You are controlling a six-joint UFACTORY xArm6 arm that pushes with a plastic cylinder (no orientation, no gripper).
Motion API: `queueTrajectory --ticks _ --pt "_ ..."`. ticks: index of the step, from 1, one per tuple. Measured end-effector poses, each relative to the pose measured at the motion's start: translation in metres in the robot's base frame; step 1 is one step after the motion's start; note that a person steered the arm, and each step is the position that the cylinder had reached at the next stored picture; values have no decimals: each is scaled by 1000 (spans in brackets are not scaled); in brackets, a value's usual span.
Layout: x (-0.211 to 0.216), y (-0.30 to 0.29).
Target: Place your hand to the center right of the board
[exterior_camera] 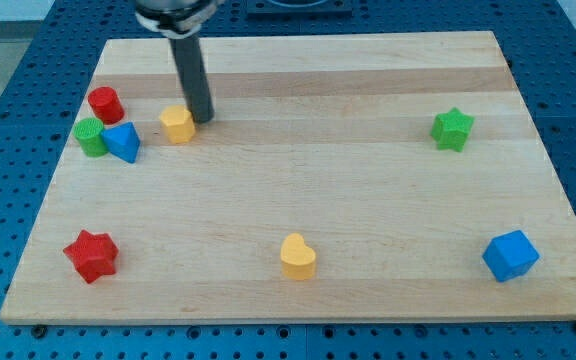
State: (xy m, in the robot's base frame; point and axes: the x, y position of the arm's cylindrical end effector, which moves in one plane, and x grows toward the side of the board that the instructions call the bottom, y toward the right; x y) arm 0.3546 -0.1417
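My tip (202, 119) rests on the wooden board (308, 180) at the upper left, just right of a yellow hexagonal block (177, 124) and almost touching it. The dark rod rises from it to the view's top. A green star (452, 129) sits at the centre right of the board, far from the tip.
A red cylinder (105, 104), a green cylinder (91, 137) and a blue triangular block (122, 141) cluster at the left edge. A red star (91, 255) lies at the lower left, a yellow heart (297, 256) at the bottom middle, a blue cube (510, 254) at the lower right.
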Motion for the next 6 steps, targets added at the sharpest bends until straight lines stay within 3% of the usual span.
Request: queueTrajectory --ticks 1,3,4,5,6 --pt "-9 29" --pt "-40 229" --pt "-27 335" --pt "24 422" --pt "33 426"
